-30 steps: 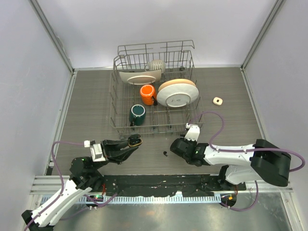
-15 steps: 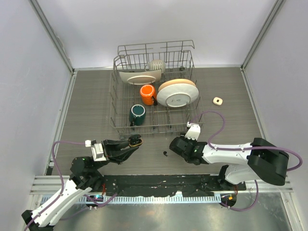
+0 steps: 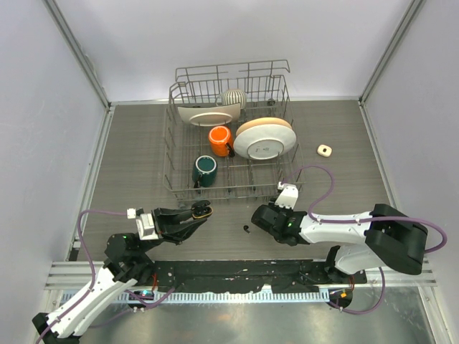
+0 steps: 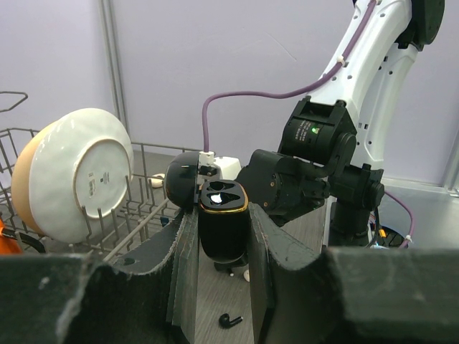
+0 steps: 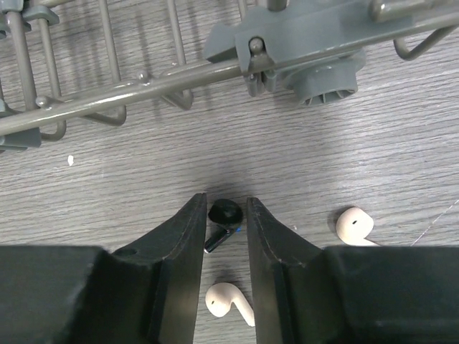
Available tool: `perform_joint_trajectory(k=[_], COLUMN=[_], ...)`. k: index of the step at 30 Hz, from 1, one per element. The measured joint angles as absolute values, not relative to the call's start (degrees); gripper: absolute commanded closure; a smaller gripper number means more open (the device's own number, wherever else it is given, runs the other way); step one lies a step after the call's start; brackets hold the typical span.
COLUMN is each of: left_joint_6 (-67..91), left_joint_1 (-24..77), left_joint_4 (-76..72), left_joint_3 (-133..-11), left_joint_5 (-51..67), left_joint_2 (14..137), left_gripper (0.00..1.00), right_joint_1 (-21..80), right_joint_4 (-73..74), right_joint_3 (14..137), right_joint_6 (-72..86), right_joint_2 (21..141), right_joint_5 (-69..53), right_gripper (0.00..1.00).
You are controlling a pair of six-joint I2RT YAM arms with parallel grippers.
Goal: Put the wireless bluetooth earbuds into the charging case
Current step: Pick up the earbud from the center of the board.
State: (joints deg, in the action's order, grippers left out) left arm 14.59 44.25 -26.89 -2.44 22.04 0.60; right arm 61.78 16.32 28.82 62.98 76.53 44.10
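your left hand (image 4: 221, 215) is pressed onto the case (image 4: 222, 233), pinching its black body between both fingers. the lid is flipped back and the gold-rimmed mouth faces up. the case sits at the fingertips, out ahead of the palm and clear above the table (image 5: 401, 165).

your right hand (image 5: 225, 202) is down at the table with its fingers set narrowly, one on each side of a black earbud (image 5: 224, 211). the bud's round head sits right between the fingertips and its stem angles back toward the palm. it lies on the table. the gap on either side of it is slim, so i can't tell whether the fingers are pinching it or only flanking it.

a white earbud (image 5: 228, 299) lies between the same fingers, further back toward the palm. a second white earbud (image 5: 355, 223) lies on the table out past the finger on the right of the wrist view, apart from it. the rack (image 5: 143, 89) runs across just beyond the fingertips.
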Motion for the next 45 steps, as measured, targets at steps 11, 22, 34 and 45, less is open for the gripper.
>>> perform_joint_trajectory(k=[11, 22, 34, 45], left_joint_6=[14.59, 14.59, 14.59, 14.66], left_joint_1=[44.25, 44.25, 44.25, 44.25], left_joint_4=[-26.76, -26.65, -26.09, -26.04], left_joint_3=[-2.44, -2.44, -2.44, -2.44], left_joint_5=[22.04, 22.04, 22.04, 22.04], left_joint_2=[0.60, 0.60, 0.58, 0.58], left_gripper=[1.00, 1.00, 1.00, 1.00], right_joint_1=[61.84, 66.48, 70.43, 70.46], right_joint_4=[15.31, 9.26, 7.84, 17.12], right_joint_3=[28.82, 28.82, 27.22, 34.92], right_joint_6=[61.56, 52.84, 45.67, 50.50], right_joint_2=[76.75, 76.75, 73.73, 78.81], right_joint_5=[43.70, 37.82, 31.70, 31.16], right_gripper=[0.83, 0.83, 0.57, 0.55])
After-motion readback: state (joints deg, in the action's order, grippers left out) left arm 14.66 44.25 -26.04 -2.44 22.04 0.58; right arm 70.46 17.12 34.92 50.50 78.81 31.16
